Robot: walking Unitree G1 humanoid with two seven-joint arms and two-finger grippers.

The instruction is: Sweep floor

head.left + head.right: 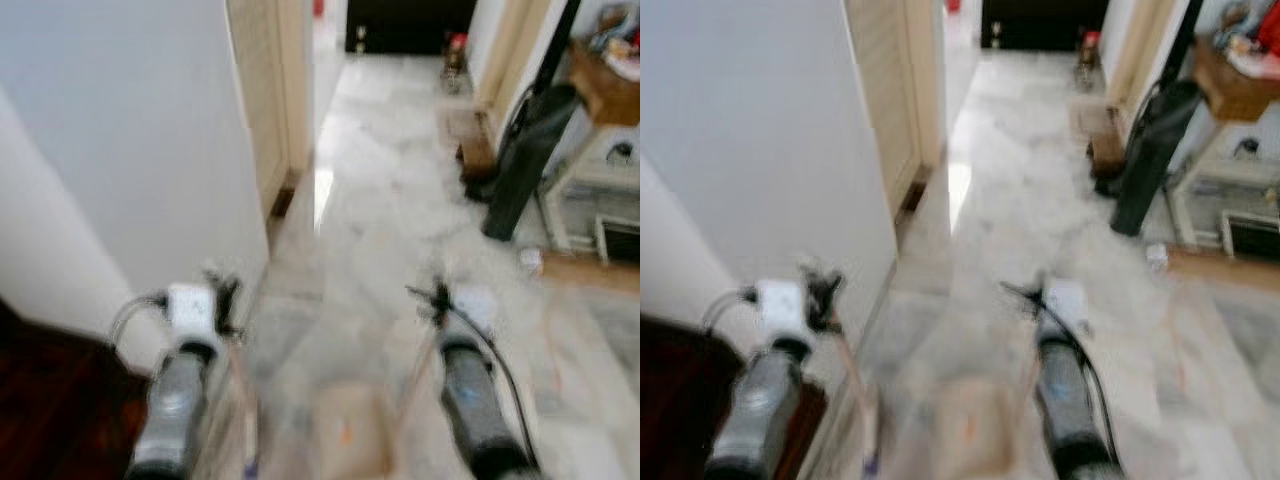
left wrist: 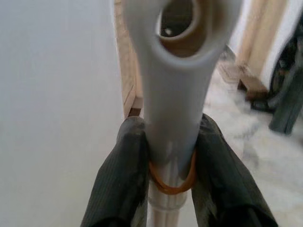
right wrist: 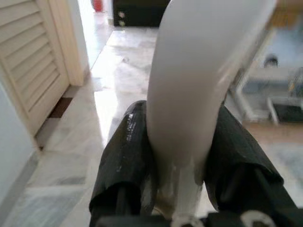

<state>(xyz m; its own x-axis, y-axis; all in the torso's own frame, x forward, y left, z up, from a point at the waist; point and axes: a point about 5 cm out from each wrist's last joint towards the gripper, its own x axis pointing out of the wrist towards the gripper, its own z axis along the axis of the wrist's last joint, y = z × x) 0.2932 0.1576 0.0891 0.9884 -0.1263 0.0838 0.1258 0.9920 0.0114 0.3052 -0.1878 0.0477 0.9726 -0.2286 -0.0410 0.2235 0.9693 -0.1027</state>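
In the head view, the marble floor (image 1: 400,200) runs toward 12 o'clock, the white wall (image 1: 130,150) at 10 o'clock. In the left wrist view, the left gripper (image 2: 173,156) pinches a white handle (image 2: 175,94) with a hanging hole. In the right wrist view, the right gripper (image 3: 182,156) clamps a second white handle (image 3: 199,71). Walk slowly, I think, both grips firm, handles away from the wall.

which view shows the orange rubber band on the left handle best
The left wrist view: the orange rubber band loops around the white handle just where the left hand clamps it, close and sharp. In the eye views that handle is a thin blur below the hand, and the band cannot be made out.
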